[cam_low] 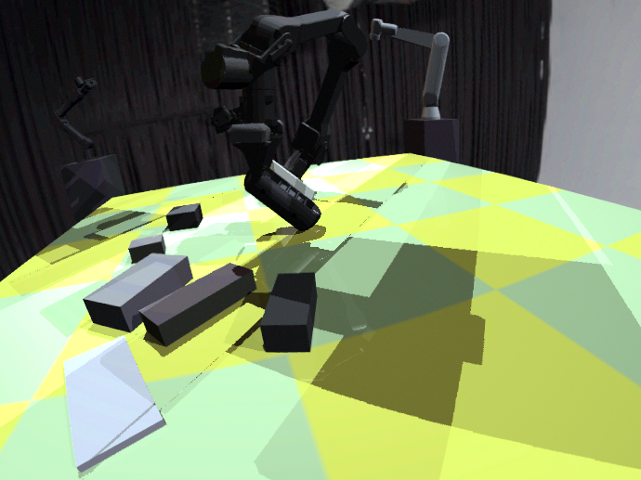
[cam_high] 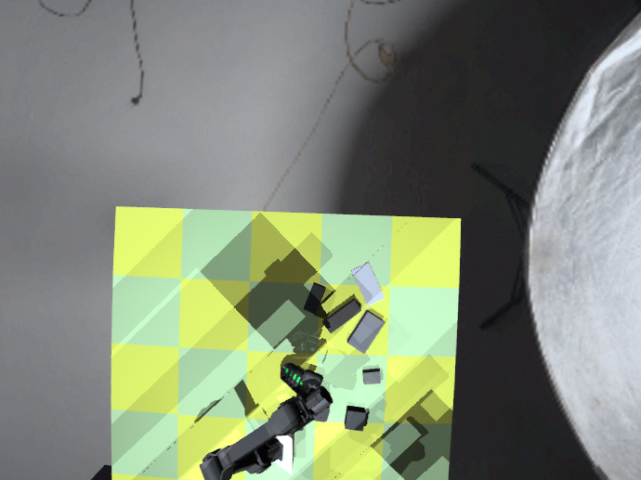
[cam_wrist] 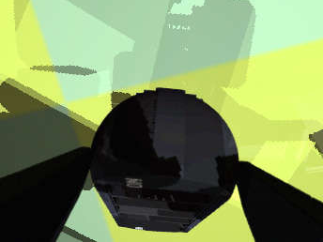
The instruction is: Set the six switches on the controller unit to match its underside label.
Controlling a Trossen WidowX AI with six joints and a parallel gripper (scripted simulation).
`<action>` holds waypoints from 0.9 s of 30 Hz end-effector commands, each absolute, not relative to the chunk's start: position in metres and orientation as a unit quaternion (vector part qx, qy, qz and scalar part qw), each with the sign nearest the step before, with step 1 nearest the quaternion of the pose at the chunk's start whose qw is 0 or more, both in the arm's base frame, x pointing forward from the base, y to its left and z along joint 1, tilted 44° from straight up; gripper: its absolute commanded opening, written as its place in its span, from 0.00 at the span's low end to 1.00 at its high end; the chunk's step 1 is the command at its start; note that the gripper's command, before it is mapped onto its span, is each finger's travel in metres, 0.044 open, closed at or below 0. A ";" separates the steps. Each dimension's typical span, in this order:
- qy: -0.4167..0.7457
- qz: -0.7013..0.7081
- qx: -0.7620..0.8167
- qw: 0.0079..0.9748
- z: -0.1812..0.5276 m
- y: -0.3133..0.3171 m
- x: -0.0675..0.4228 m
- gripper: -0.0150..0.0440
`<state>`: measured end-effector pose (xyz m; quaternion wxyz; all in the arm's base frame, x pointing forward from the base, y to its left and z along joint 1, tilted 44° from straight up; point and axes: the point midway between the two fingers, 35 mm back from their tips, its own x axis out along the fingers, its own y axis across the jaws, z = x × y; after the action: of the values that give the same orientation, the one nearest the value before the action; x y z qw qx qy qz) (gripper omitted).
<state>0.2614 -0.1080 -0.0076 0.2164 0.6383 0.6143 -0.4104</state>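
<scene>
The dark grey controller unit (cam_high: 289, 373) (cam_low: 281, 200) (cam_wrist: 164, 138) is held tilted, its far end lower and near the bench. In the top view several green switch ends show in a row on its top. In the wrist view its rounded end fills the middle and the switch row is strongly foreshortened; separate switch settings cannot be read there. The underside label is hidden. My gripper (cam_wrist: 163, 162) is shut on the unit, one finger against each side. In the exterior view the hand comes down onto the unit's upper left end.
A pale flat plate (cam_high: 367, 283) (cam_low: 109, 400), a wide grey block (cam_high: 366, 330) (cam_low: 136, 288), a long dark block (cam_high: 342, 315) (cam_low: 197, 301) and a black block (cam_low: 288, 312) lie beyond the unit. Two small blocks (cam_high: 371, 375) (cam_high: 356, 418) lie right. A white panel (cam_high: 287, 453) stands near the arm.
</scene>
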 end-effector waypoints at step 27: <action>0.608 -0.426 0.628 0.233 0.017 -0.094 0.270 0.82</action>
<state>0.2674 -0.0991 0.0125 0.2339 0.6267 0.6067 -0.4295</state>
